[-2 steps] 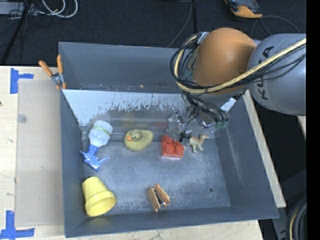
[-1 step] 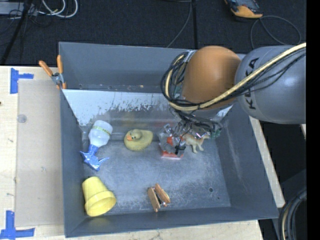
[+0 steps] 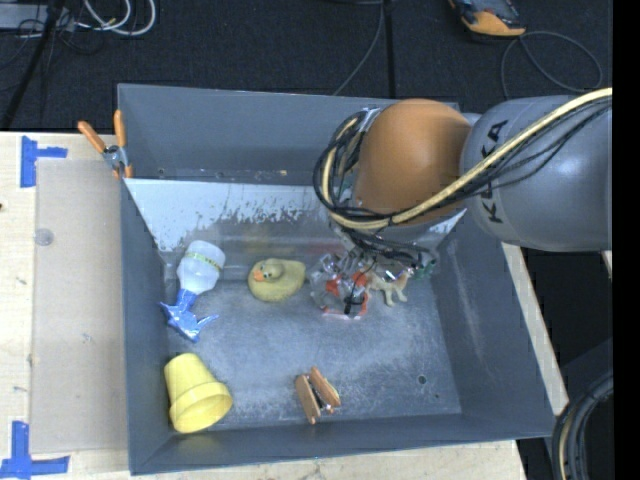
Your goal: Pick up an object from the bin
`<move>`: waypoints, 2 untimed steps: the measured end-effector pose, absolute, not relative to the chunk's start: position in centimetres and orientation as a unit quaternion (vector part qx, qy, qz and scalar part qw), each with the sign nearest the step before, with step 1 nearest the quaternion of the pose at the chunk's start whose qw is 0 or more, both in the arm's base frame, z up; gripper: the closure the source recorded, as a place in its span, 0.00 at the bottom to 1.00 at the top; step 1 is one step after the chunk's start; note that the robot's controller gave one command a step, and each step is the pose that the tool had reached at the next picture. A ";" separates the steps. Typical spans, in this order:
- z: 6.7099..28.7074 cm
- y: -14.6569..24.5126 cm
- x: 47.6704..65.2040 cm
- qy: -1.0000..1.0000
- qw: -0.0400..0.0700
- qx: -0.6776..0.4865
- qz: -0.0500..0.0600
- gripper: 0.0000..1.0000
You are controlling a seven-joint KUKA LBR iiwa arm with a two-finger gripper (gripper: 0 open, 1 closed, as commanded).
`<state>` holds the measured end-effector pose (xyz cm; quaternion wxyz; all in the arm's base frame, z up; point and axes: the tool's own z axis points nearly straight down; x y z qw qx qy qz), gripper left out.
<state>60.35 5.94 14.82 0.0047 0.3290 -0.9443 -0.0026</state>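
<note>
Tan star-shaped toy (image 3: 397,288) beside gripper (image 3: 345,293) — grip state unclear — speckled grey bin (image 3: 380,358), dark cable-strewn floor (image 3: 250,28) beyond

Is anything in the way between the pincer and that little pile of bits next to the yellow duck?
Nothing visible does. The pincer hangs right over the small heap of clear, red and tan bits; the yellow duck lies beside the heap, not under the pincer.

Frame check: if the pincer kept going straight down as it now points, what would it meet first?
Most likely the little cluster of clear, red and tan pieces directly beneath the pincer, just right of the yellow rubber duck. Depth is unclear; it may be touching them.
</note>
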 end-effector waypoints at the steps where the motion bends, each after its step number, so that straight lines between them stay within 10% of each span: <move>1: 13.5 7.5 59.8 -0.930 0.007 0.368 -0.003 1.00; 2: 18.6 7.4 58.3 -0.940 0.008 0.342 -0.004 1.00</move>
